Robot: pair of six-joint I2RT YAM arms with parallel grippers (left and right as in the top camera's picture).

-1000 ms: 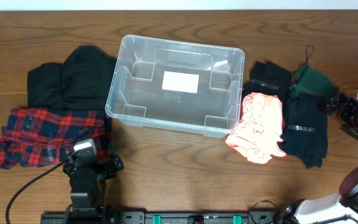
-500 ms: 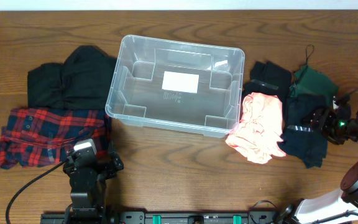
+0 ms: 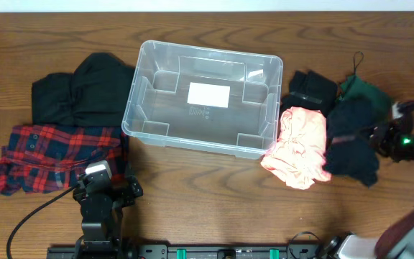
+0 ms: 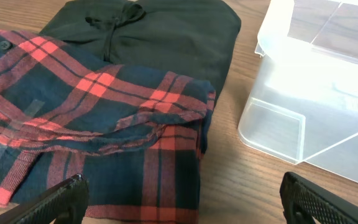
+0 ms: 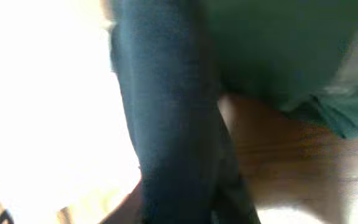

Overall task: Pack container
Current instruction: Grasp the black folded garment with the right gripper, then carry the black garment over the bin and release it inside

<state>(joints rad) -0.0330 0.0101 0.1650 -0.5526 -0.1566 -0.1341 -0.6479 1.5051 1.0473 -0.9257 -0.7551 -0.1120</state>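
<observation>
The container, a clear tub with a white label on its floor, stands empty at the table's middle; its near corner shows in the left wrist view. My right gripper is shut on the dark navy garment, which is bunched up to the right of the tub. That cloth fills the right wrist view and hides the fingers. My left gripper is open, low over the edge of a red plaid shirt, with nothing between its fingers.
A pink garment lies against the tub's right front corner. A black piece and a green garment lie behind the navy one. Left of the tub a black garment sits behind the plaid shirt.
My right gripper has come in from the right edge onto the navy garment and shut on it; the cloth has bunched up from flat. The left arm has not moved.
</observation>
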